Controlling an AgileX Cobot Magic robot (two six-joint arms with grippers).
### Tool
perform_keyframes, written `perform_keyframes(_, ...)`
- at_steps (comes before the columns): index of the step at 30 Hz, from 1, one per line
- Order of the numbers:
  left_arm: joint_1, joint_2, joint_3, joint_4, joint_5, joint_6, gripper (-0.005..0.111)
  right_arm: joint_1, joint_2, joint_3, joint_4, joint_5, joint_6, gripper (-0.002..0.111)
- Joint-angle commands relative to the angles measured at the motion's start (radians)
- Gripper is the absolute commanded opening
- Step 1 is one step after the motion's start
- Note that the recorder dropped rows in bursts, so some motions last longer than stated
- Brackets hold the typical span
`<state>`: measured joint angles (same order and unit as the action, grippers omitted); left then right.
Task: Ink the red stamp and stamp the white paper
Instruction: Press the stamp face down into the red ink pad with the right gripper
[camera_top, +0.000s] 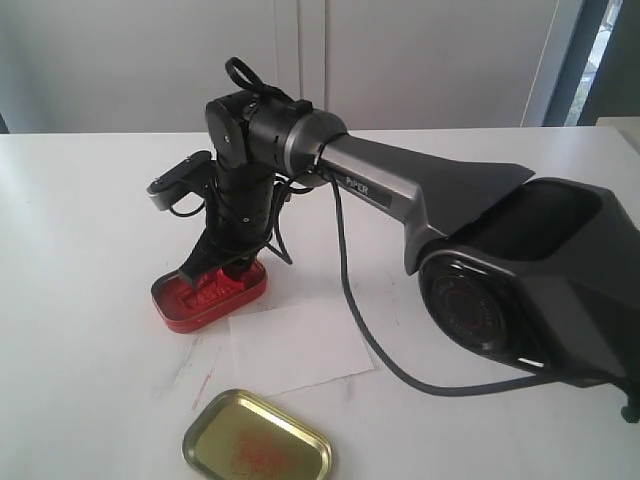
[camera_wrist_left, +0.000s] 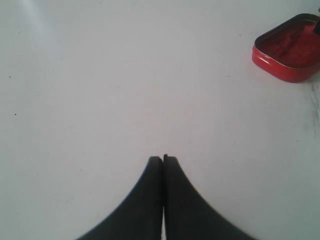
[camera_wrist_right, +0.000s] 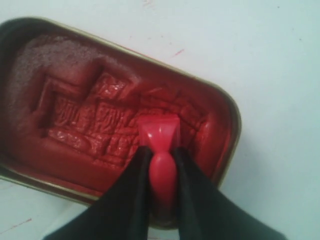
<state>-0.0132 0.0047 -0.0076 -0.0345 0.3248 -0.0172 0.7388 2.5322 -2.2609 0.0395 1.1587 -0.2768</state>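
Observation:
My right gripper (camera_wrist_right: 161, 150) is shut on the knob of the red stamp (camera_wrist_right: 159, 131), whose square base rests on the ink inside the oblong red ink tin (camera_wrist_right: 75, 120). In the exterior view the right gripper (camera_top: 232, 268) reaches down into the ink tin (camera_top: 185, 306), and the stamp is partly visible below its fingers. The white paper (camera_top: 295, 345) lies flat just to the right of the tin. My left gripper (camera_wrist_left: 163, 159) is shut on nothing above bare table, with the ink tin (camera_wrist_left: 287, 52) off to one side.
The gold oblong lid (camera_top: 258, 443) with red smears lies near the front edge, below the paper. A black cable (camera_top: 365, 335) trails from the right arm across the white table (camera_top: 80, 230). Red ink streaks (camera_top: 203, 385) mark the tabletop beside the paper.

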Motion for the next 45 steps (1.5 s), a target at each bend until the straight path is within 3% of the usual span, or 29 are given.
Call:
perform_keyframes(1, 0.002, -0.005, 0.008, -0.002, 0.008, -0.004, 0.000, -0.001, 0.094, 0.036, 0.010, 0.026, -0.009, 0.000)
perform_keyframes(45, 0.002, -0.005, 0.008, -0.002, 0.008, -0.004, 0.000, -0.001, 0.018, 0.036, -0.002, 0.023, 0.003, 0.000)
